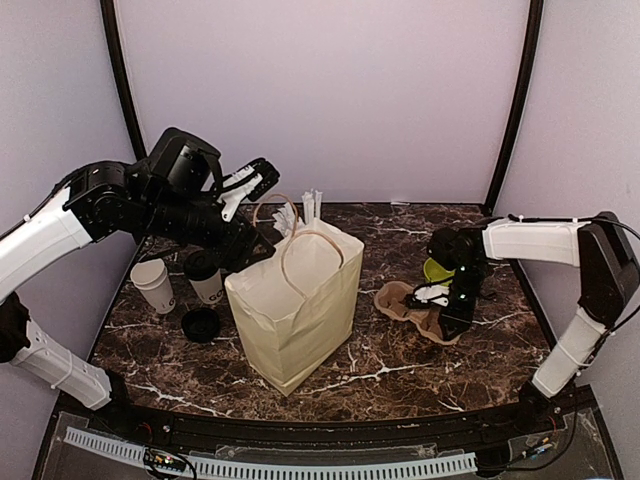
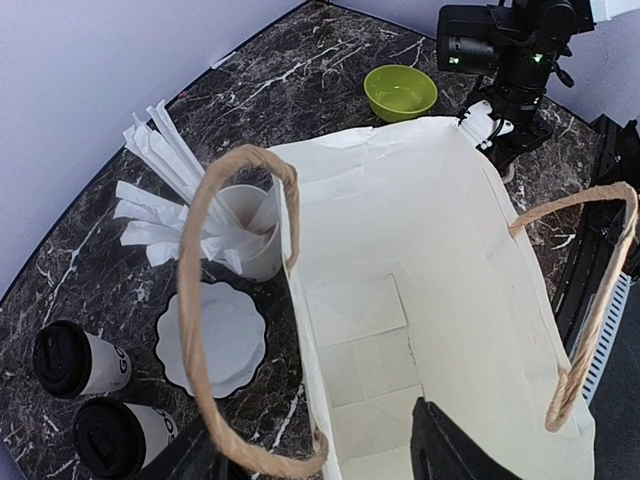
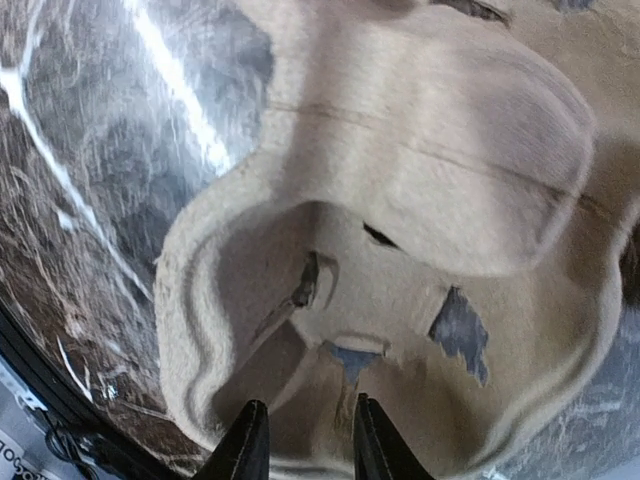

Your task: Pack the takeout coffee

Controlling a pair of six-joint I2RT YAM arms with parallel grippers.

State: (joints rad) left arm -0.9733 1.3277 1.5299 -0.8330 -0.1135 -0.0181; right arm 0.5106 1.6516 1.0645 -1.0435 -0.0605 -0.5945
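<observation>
While both cups (image 2: 85,362) stand at the bench's (image 2: 330,50) left edge, the bag (image 2: 400,220) is empty — left fingers (image 2: 445,450) apart, right fingers' (image 3: 250,445) grip unclear.

Left arm (image 1: 110,205) raised, right arm (image 1: 530,242) lowered, both jaws parted

Top camera overlooks my counter (image 1: 400,365) from behind; my left wrist peers into the same bag (image 1: 295,310); my right wrist, right of it, hugs the tray (image 3: 420,190).

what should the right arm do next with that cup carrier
Probably lower the right gripper slightly and close its fingers on the pulp cup carrier at its near rim. The fingers stand parted just over that rim, not gripping, and the paper bag is empty.
</observation>
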